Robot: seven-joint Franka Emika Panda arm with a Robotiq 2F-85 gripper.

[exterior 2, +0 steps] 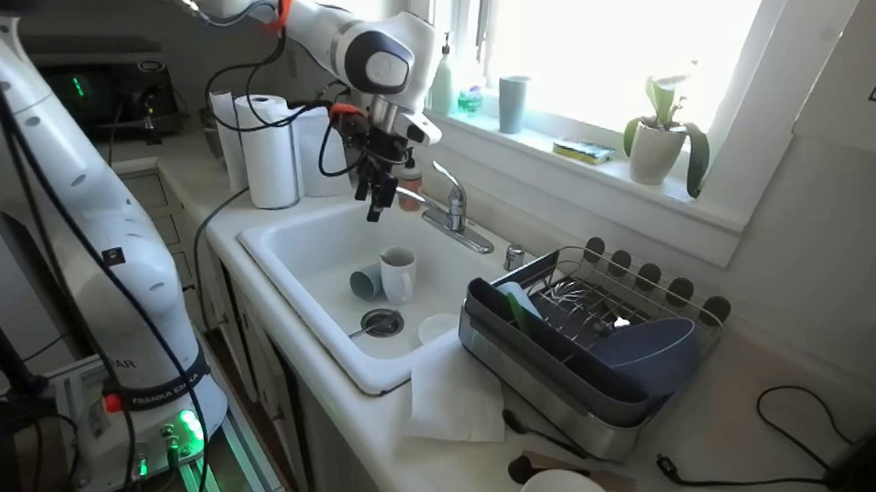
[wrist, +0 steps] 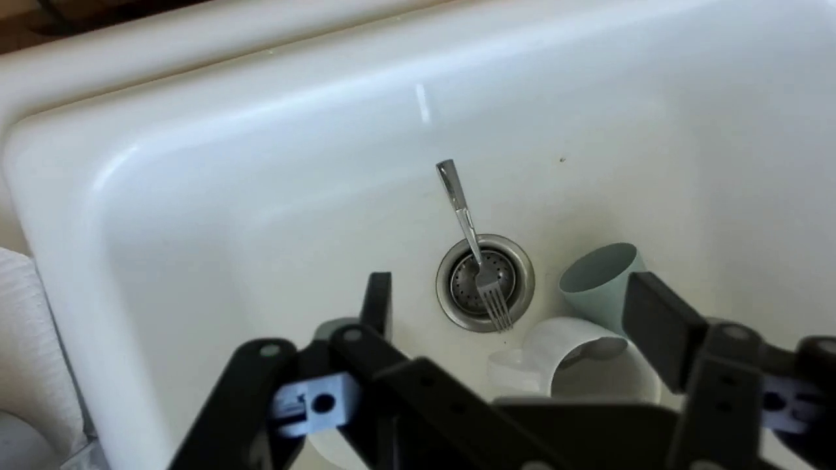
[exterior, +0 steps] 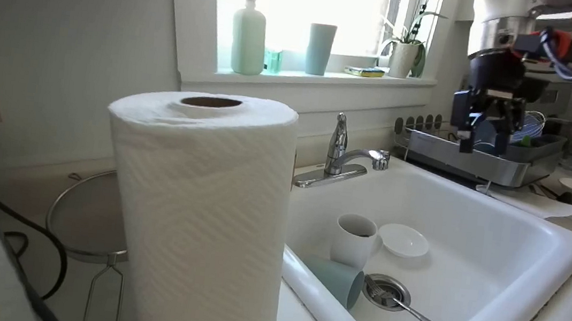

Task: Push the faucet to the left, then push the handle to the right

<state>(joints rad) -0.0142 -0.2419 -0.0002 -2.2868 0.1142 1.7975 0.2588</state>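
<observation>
The faucet [exterior: 359,155] is a low curved chrome spout at the sink's back edge. In an exterior view the faucet [exterior 2: 413,195] points left, its tip close behind my gripper in the picture. The handle [exterior: 341,126] is a thin chrome lever rising above the tap base; it also shows as the handle [exterior 2: 448,175] slanting up. My gripper [exterior: 483,142] hangs pointing down over the sink, apart from the tap, and also shows as the gripper [exterior 2: 369,201]. In the wrist view the gripper [wrist: 509,307] has its fingers wide apart with nothing between them. The tap is outside the wrist view.
The white sink [exterior: 513,294] holds a white mug [wrist: 535,352], a grey-green cup [wrist: 597,277], a small white dish [exterior: 403,240] and a fork [wrist: 460,202] across the drain. A dish rack [exterior 2: 553,372] and a paper towel roll [exterior 2: 269,158] flank it. A soap bottle [exterior 2: 410,185] stands behind the spout.
</observation>
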